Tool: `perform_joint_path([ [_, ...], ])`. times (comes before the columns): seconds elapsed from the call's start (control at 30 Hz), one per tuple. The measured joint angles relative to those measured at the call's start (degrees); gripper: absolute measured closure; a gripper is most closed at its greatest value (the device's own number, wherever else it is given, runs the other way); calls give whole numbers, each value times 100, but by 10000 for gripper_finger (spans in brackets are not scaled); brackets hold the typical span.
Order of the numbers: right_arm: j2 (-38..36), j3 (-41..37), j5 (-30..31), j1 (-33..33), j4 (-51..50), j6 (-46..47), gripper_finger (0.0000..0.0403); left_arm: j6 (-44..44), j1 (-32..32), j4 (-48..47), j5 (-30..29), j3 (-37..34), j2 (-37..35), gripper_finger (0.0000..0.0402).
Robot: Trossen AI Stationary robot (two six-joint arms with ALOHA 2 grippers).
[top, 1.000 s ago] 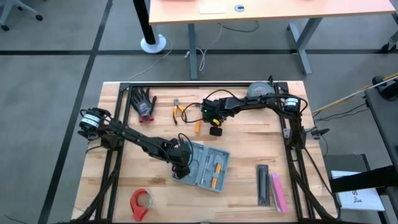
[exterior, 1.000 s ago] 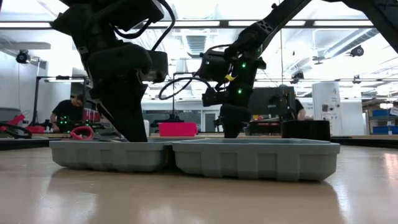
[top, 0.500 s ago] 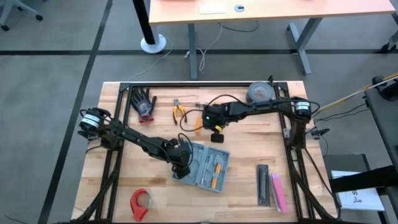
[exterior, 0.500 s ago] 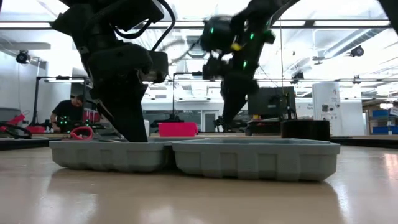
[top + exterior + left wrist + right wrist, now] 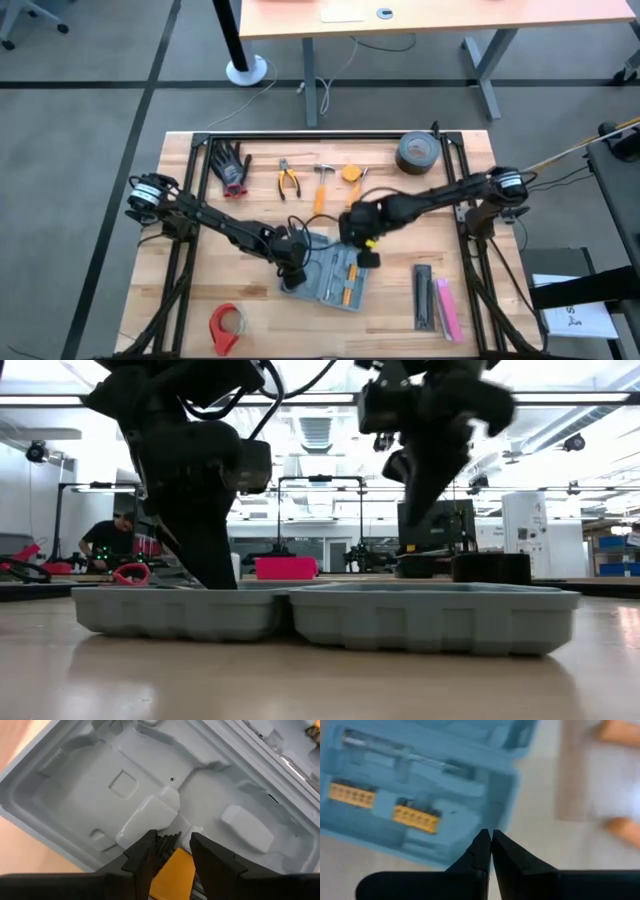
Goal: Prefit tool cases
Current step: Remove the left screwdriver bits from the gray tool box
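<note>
One tool case [image 5: 328, 268] lies opened flat on the wooden table [image 5: 400, 300], near the middle of the front edge. Its long axis slants, running from the left-back toward the right-front corner. It is blue-grey plastic with two shallow halves side by side: one half a moulded tray with empty tool-shaped hollows [image 5: 150, 795], the other holding a metal shaft and two orange bit strips [image 5: 415, 817]. The left gripper [image 5: 290, 268] is down in the left half, its fingers [image 5: 145, 855] clamped on a yellow-orange piece [image 5: 172, 875]. The right gripper [image 5: 366, 258] hangs over the case's right edge with fingertips [image 5: 480, 850] pressed together, holding nothing. Elsewhere: one roll of grey tape [image 5: 418, 152], one red tape roll [image 5: 226, 326], one pair of gloves [image 5: 232, 165], one pliers [image 5: 289, 180], one hammer [image 5: 323, 185]
</note>
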Motion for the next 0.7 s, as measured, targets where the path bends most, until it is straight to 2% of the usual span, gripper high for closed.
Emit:
perform_joint_path([
  [0.17,24,-178,345,420,20,630,403,-88,0,288,12,-11,12,278],
  [0.37,27,-296,325,861,51,1243,403,-204,0,418,-27,-11,14,287],
  [0.5,29,-350,291,1198,74,1478,403,-329,2,428,-274,-11,14,287],
  [0.7,31,-488,277,1627,435,1922,403,-471,2,435,-383,-11,10,287],
])
